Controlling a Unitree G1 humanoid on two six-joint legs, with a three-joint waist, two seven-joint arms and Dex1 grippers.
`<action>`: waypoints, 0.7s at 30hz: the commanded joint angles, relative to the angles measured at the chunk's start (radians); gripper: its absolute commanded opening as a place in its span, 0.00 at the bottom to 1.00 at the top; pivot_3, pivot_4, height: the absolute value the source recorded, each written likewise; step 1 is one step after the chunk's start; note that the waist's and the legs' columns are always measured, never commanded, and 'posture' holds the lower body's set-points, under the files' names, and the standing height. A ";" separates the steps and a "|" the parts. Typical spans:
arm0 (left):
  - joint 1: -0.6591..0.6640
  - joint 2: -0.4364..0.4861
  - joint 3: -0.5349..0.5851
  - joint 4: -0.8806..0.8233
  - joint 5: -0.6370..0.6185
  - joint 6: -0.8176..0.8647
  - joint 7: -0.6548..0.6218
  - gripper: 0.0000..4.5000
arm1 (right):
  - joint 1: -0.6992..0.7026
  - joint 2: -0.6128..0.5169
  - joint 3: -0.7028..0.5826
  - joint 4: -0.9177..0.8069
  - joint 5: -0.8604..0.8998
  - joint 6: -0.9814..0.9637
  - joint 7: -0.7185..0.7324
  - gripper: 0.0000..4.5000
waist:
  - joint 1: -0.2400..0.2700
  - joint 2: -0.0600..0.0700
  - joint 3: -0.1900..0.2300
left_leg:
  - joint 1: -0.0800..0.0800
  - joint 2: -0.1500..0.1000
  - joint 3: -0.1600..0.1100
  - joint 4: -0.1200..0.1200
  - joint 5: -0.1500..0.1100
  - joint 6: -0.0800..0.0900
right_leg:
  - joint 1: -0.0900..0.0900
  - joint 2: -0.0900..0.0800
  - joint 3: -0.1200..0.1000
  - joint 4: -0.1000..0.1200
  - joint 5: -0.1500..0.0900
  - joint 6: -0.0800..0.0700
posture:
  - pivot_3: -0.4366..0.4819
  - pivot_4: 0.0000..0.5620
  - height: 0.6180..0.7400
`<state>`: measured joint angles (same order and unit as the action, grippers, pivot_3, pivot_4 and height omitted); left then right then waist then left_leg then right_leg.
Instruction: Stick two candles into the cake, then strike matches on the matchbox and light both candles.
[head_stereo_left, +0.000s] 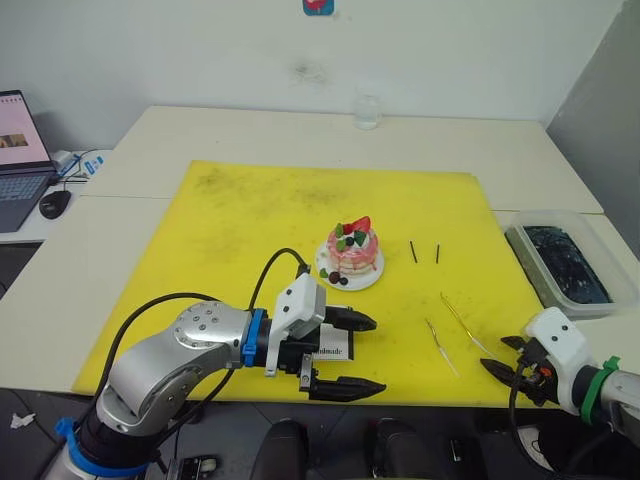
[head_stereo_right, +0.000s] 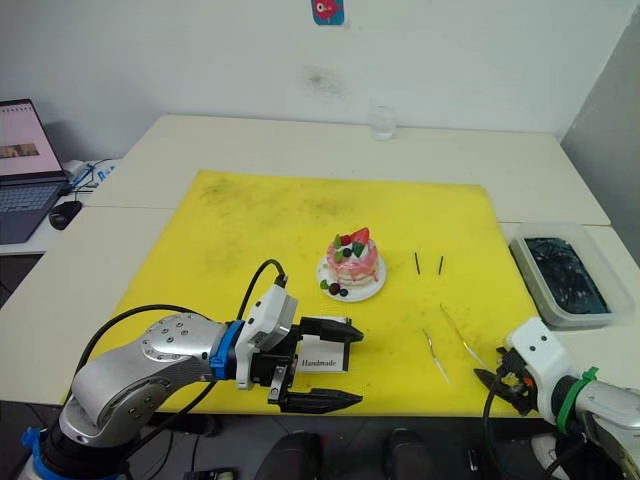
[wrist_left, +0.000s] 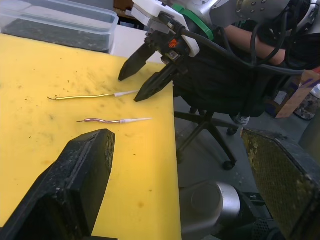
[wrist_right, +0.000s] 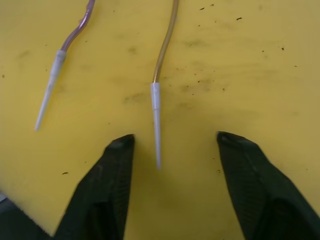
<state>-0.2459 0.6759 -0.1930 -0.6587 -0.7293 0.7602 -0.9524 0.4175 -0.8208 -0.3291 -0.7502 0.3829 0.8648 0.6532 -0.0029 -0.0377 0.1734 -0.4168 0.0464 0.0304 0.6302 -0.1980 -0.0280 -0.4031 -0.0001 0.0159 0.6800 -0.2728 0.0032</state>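
Right claw (wrist_right: 170, 187) spread, golden candle (wrist_right: 159, 95) tip between its fingers: lower squarely, pinch the white tip. Left claw (head_stereo_left: 345, 352) spread over matchbox (head_stereo_left: 331, 350).

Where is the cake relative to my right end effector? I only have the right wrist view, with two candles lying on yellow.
Observer: The cake stands on the yellow mat, farther from the robot than the candles and to their left.
Operator: And the matches?
Observer: Both matches lie side by side on the mat just right of the cake, apart from the candles.
Operator: Is the matchbox free?
Observer: The matchbox lies toward the mat's near edge, below the open fingers of the left end effector. Whether they touch it I cannot tell.
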 joint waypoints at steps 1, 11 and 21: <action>0.007 -0.002 -0.013 -0.039 -0.008 -0.012 0.003 1.00 | 0.013 -0.003 0.003 0.002 -0.015 -0.028 0.005 0.30 | 0.000 0.000 0.000 | 0.000 0.000 0.000 0.000 0.000 0.000 | 0.000 0.000 0.000 0.000 0.000 0.000 | 0.48 0.27 1.00; 0.038 -0.011 0.004 -0.016 0.008 -0.020 0.040 1.00 | -0.022 0.025 -0.034 0.015 0.031 -0.032 0.012 0.01 | 0.000 0.000 0.000 | 0.000 0.000 0.000 0.000 0.000 0.000 | 0.000 0.000 0.000 0.000 -0.001 -0.001 | 0.48 0.27 1.00; 0.048 -0.089 0.122 0.049 -0.147 0.135 0.229 1.00 | -0.187 0.077 -0.198 -0.053 0.321 0.038 0.017 0.01 | -0.002 -0.001 0.000 | 0.000 0.000 0.000 0.000 0.000 0.000 | 0.000 0.001 0.000 0.000 0.000 0.001 | 0.48 0.27 1.00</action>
<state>-0.1847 0.5990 -0.1028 -0.6043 -0.8128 0.8645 -0.7489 0.2655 -0.7532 -0.4901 -0.7625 0.6191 0.8792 0.6896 -0.0052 -0.0382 0.1737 -0.4167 0.0470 0.0300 0.6303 -0.1980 -0.0280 -0.4031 0.0006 0.0160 0.6803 -0.2721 0.0043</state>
